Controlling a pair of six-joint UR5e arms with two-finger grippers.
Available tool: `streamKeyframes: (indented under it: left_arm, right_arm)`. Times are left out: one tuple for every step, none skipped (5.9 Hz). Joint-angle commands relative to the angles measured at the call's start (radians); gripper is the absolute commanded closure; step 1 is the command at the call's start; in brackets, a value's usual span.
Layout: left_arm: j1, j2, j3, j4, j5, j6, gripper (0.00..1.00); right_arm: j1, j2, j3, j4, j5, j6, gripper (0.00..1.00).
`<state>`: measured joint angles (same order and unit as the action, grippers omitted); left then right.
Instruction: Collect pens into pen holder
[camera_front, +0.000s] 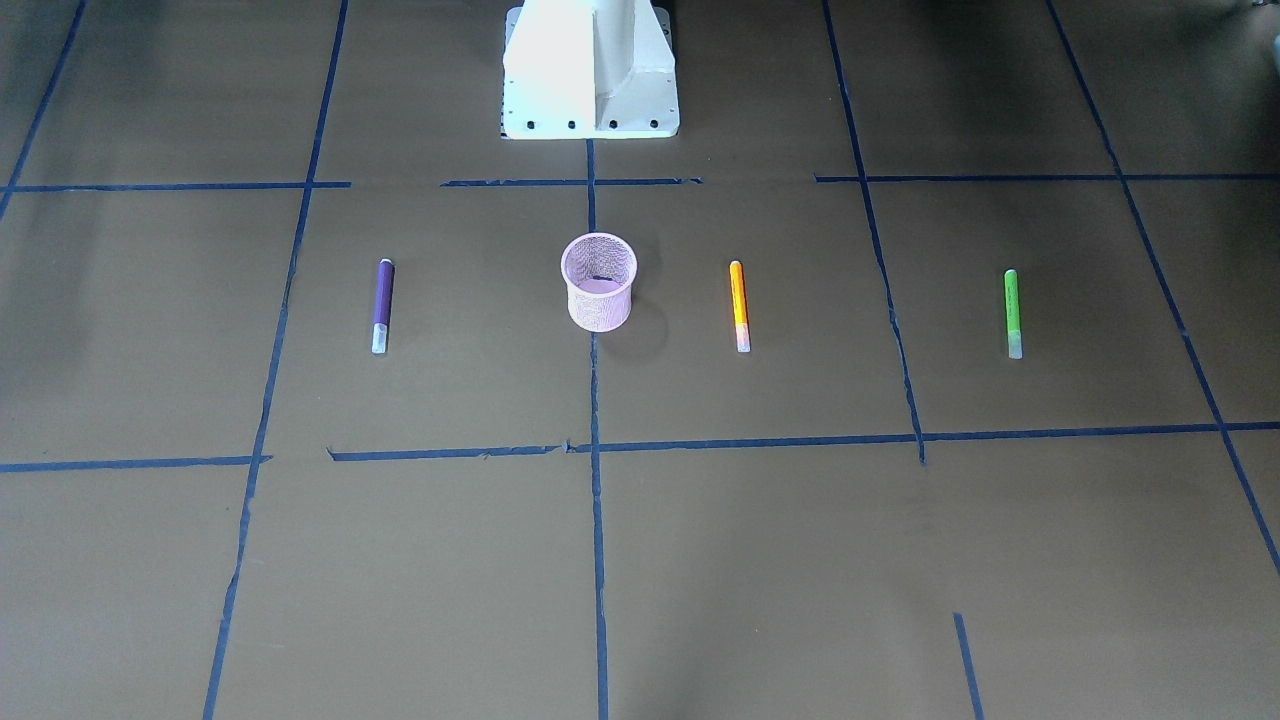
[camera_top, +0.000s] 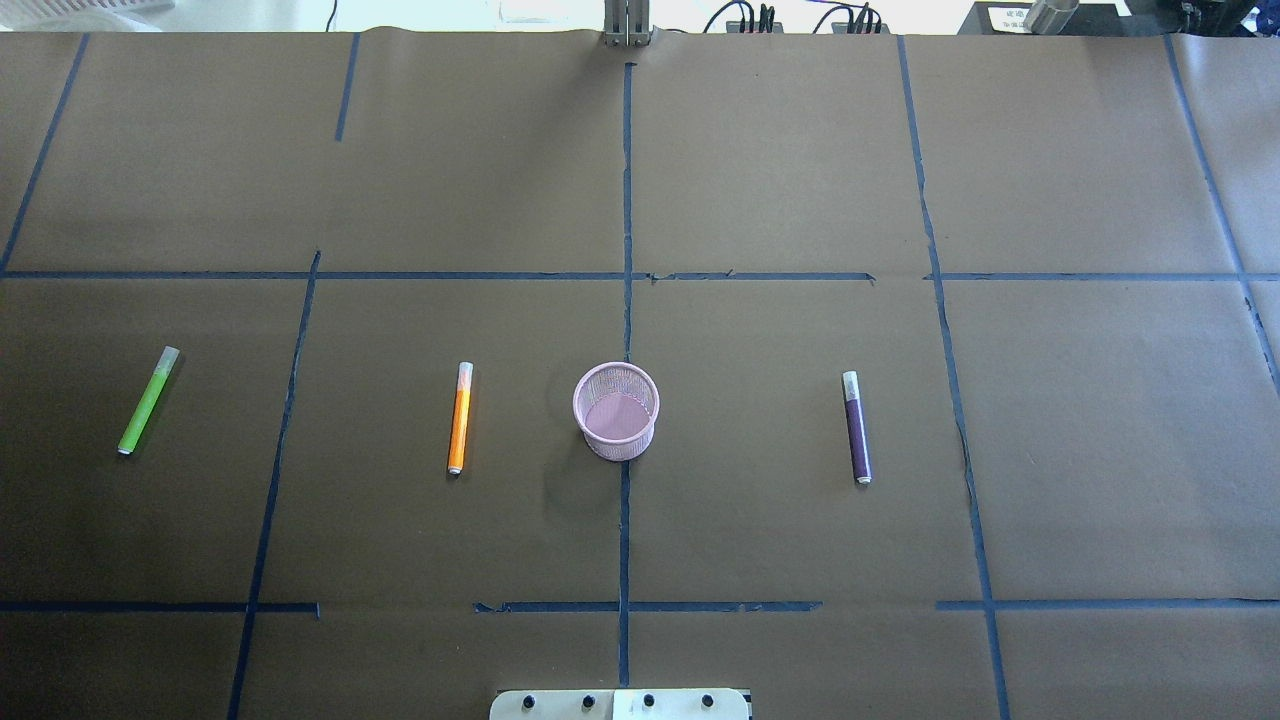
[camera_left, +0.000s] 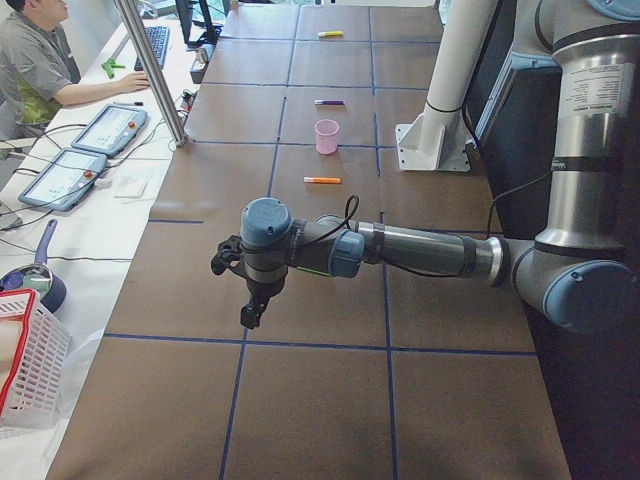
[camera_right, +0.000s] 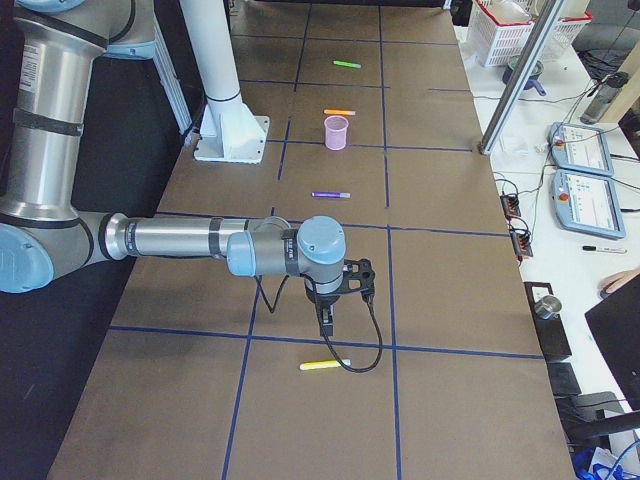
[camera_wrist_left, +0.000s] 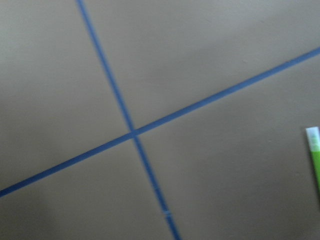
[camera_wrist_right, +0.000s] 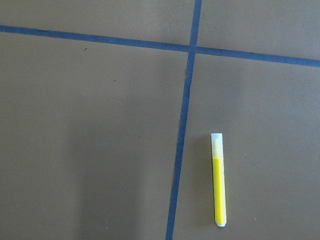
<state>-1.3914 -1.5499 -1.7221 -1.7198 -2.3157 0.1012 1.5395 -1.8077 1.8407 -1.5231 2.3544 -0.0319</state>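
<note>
The pink mesh pen holder (camera_top: 615, 446) stands upright at the table's middle and looks empty. Flat on the table lie an orange pen (camera_top: 459, 417) to its left, a green pen (camera_top: 147, 400) further left and a purple pen (camera_top: 857, 427) to its right. A yellow pen (camera_wrist_right: 218, 180) lies at the table's right end. My left gripper (camera_left: 250, 317) hangs over the left end near the green pen (camera_wrist_left: 315, 155). The right gripper (camera_right: 326, 325) hovers just short of the yellow pen (camera_right: 325, 365). Whether either gripper is open or shut I cannot tell.
Blue tape lines (camera_top: 626, 200) divide the brown table into squares. The robot's white base (camera_front: 590, 70) stands at the near edge behind the holder. A seated person (camera_left: 30, 60), a metal post (camera_left: 150, 70) and a white basket (camera_left: 25, 370) are beyond the far side.
</note>
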Motion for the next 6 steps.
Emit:
streamKeyframes:
  left_arm:
    - [0.159,0.002,0.004,-0.164,0.005,-0.345,0.00]
    - [0.243,0.004,0.007,-0.269,0.037,-0.538,0.00]
    - [0.352,0.004,0.010,-0.326,0.165,-0.646,0.00]
    - [0.400,0.004,0.015,-0.333,0.186,-0.678,0.00]
    - [0.446,-0.001,0.018,-0.333,0.186,-0.725,0.00]
    - [0.495,-0.004,0.025,-0.333,0.187,-0.753,0.00]
  right_arm:
    - [0.001,0.001,-0.001,0.000,0.000,0.003,0.00]
    - [0.001,0.001,-0.001,0.000,0.011,0.003,0.00]
    - [0.001,0.001,-0.001,0.000,0.016,0.003,0.00]
    - [0.001,0.001,-0.003,0.000,0.016,0.003,0.00]
    - [0.001,0.001,-0.004,-0.002,0.016,0.003,0.00]
    - [0.001,0.001,-0.004,-0.002,0.017,0.003,0.00]
